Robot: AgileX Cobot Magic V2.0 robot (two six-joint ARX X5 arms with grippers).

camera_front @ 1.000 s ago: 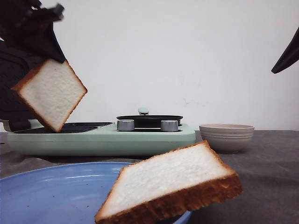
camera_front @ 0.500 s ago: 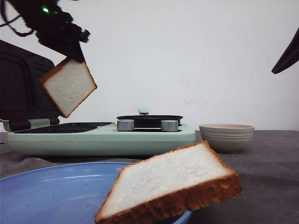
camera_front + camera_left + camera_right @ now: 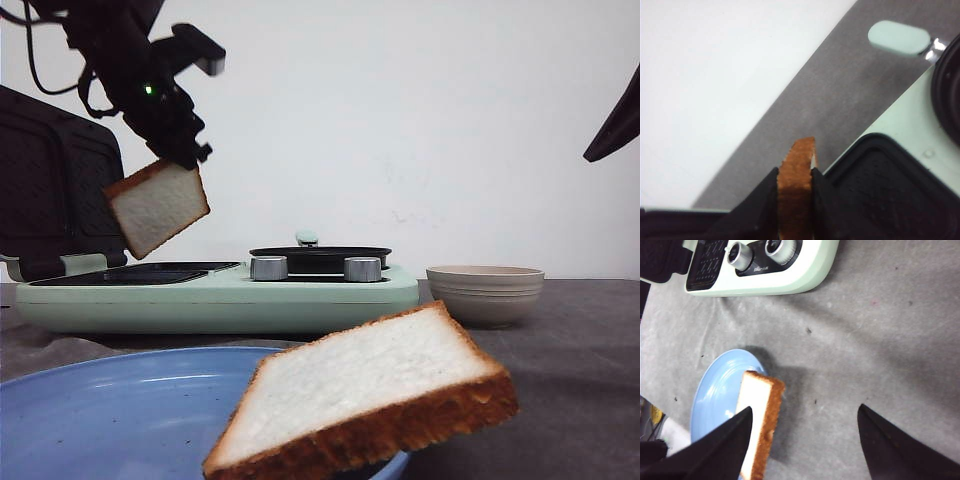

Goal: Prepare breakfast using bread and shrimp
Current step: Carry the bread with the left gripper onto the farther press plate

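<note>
Since the earlier frames, held slice and left pincer have travelled rightward and away from the camera, the bread now reading smaller and hanging farther right over the open grill plate.

Near field: second slice lies propped on the rim of the blue plate, one end raised, overhanging the plate's right side. Right wrist view shows the same slice edge-on, beside one finger of the right pincer, whose fingers are spread wide and hold nothing; the arm hovers above the grey tabletop.

Mid field: mint-green breakfast maker with two metal knobs, a dark pan on its right half. Beige bowl stands to its right, apart from it.

Far field: left pincer pinches the held slice by its upper crust. Left wrist view confirms fingers pressed on both faces of the crust, slice hanging edge-down.

Key relation: slice hangs directly below the pincer, tilted, its lower corner above the dark plate and not touching. Judgement: the left arm is the nearer, and lowering calls for laying the slice flat within the recess.
</note>
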